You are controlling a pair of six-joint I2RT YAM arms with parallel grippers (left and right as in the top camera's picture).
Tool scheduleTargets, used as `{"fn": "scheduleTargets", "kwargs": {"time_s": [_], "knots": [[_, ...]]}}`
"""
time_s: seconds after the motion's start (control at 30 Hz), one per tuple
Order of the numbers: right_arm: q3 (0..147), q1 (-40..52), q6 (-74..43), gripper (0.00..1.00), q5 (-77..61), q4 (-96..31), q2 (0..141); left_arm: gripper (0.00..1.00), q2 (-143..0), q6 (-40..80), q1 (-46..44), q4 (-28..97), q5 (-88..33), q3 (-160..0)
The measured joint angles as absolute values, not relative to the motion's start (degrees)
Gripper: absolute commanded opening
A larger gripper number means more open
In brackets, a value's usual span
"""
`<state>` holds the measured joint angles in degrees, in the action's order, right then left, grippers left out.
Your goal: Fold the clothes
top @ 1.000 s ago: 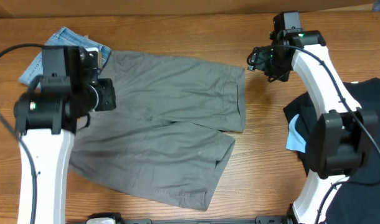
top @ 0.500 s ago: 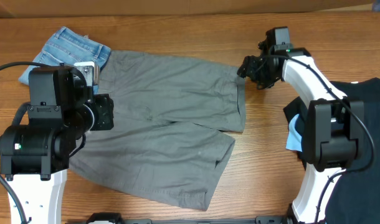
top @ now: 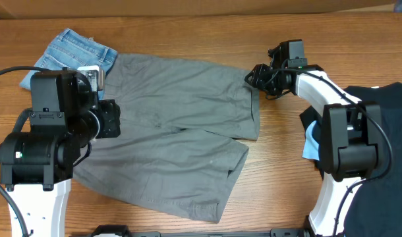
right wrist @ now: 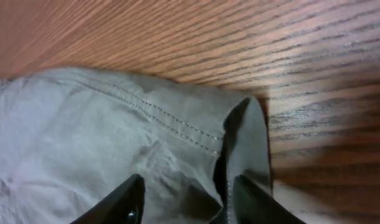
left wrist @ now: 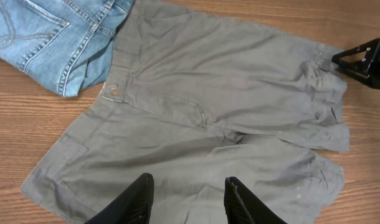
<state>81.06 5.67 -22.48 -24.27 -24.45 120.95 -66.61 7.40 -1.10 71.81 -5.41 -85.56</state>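
grey-olive shorts [top: 174,125] flat, rt pincer [right wrist: 185,190] spread over hem [right wrist: 177,129].

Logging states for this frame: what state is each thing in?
grey-olive shorts: spread flat, unfolded.
blue denim shorts: folded over, against the waistband.
left gripper: open, above the shorts.
right gripper: open, straddling a leg-hem corner.
black garment: heaped.

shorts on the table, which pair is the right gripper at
The grey-olive shorts: the right gripper sits open at their far leg's hem corner. The blue denim shorts lie bunched at the opposite, waistband end.
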Motion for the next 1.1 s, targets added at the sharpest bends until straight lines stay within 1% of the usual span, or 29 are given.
{"fn": "scheduleTargets", "kwargs": {"time_s": [0.03, 0.1, 0.13, 0.17, 0.2, 0.23, 0.27, 0.43, 0.47, 0.5, 0.57, 0.63, 0.67, 0.7, 0.73, 0.77, 0.83, 0.87, 0.9, 0.93, 1.07, 1.1], "knots": [[81.01, 5.72, -22.63, 0.4, -24.29, -24.12, 120.95, 0.4, -66.61, 7.53, -1.1, 71.83, -5.43, -85.56], [80.95, 5.76, -22.63, 0.33, -24.45, -22.94, 120.95, 0.4, -66.61, 7.62, -1.1, 71.81, -5.63, -85.56], [80.95, 5.78, -22.52, 0.28, -24.47, -21.8, 120.95, 0.4, -66.61, 7.62, -1.1, 71.81, -5.72, -85.56], [80.95, 5.78, -22.44, 0.17, -24.38, -20.99, 120.95, 0.4, -66.61, 7.64, -1.1, 71.81, -5.87, -85.56], [80.95, 5.78, -22.28, 0.11, -24.08, -20.12, 120.95, 0.4, -66.61, 7.68, -1.1, 71.81, -6.02, -85.56], [80.95, 5.78, -22.35, 0.06, -23.77, -19.16, 120.95, 0.4, -66.61, 7.79, -1.1, 71.83, -6.09, -85.56], [80.9, 5.76, -22.55, 0.04, -23.38, -18.02, 120.95, 0.4, -66.61, 7.86, -1.1, 71.83, -6.26, -85.56], [80.79, 5.56, -24.43, 0.05, -21.15, -14.57, 120.95, 0.4, -66.61, 8.38, -1.1, 72.38, -6.7, -85.56], [80.79, 5.43, -24.82, 0.08, -20.95, -14.39, 120.95, 0.4, -66.61, 8.51, -1.1, 72.49, -6.72, -85.54], [80.79, 5.28, -25.12, 0.13, -20.75, -14.39, 120.95, 0.4, -66.61, 8.64, -1.1, 72.49, -6.76, -85.56], [80.79, 4.89, -25.85, 0.27, -20.47, -14.57, 120.95, 0.4, -66.61, 8.67, -1.1, 72.49, -6.87, -85.56], [80.79, 4.54, -25.67, 0.27, -20.12, -15.77, 120.95, 0.4, -66.61, 8.67, -1.1, 72.47, -6.9, -85.56], [80.79, 4.49, -25.74, 0.29, -20.05, -16.62, 120.95, 0.4, -66.61, 8.67, -1.1, 72.47, -6.9, -85.56], [80.77, 4.45, -25.85, 0.39, -20.1, -17.47, 120.95, 0.4, -66.61, 8.69, -1.1, 72.44, -6.9, -85.56], [80.77, 4.47, -26.2, 0.62, -20.03, -18.0, 120.95, 0.4, -66.61, 8.67, -1.1, 72.42, -6.9, -85.56], [80.77, 4.58, -26.17, 0.71, -19.84, -18.35, 120.95, 0.4, -66.61, 8.67, -1.1, 72.4, -6.9, -85.56], [80.77, 5.02, -25.63, 0.72, -19.44, -18.87, 120.95, 0.4, -66.61, 8.69, -1.1, 72.29, -6.9, -85.56], [80.77, 5.34, -25.69, 0.7, -19.27, -19.0, 120.99, 0.4, -66.61, 8.67, -1.1, 72.2, -6.9, -85.56], [80.77, 5.72, -25.69, 0.64, -19.07, -18.85, 121.1, 0.4, -66.61, 8.69, -1.1, 72.2, -6.9, -85.56], [80.77, 6.13, -25.41, 0.56, -19.05, -18.48, 121.38, 0.4, -66.61, 8.69, -1.1, 72.2, -6.87, -85.56], [80.75, 7.38, -25.47, 0.1, -18.74, -16.56, 123.22, 0.4, -66.61, 8.69, -1.1, 72.25, -6.9, -85.56], [80.73, 7.57, -25.28, 0.04, -18.65, -15.99, 123.79, 0.4, -66.61, 8.69, -1.1, 72.27, -6.9, -85.56]]}}
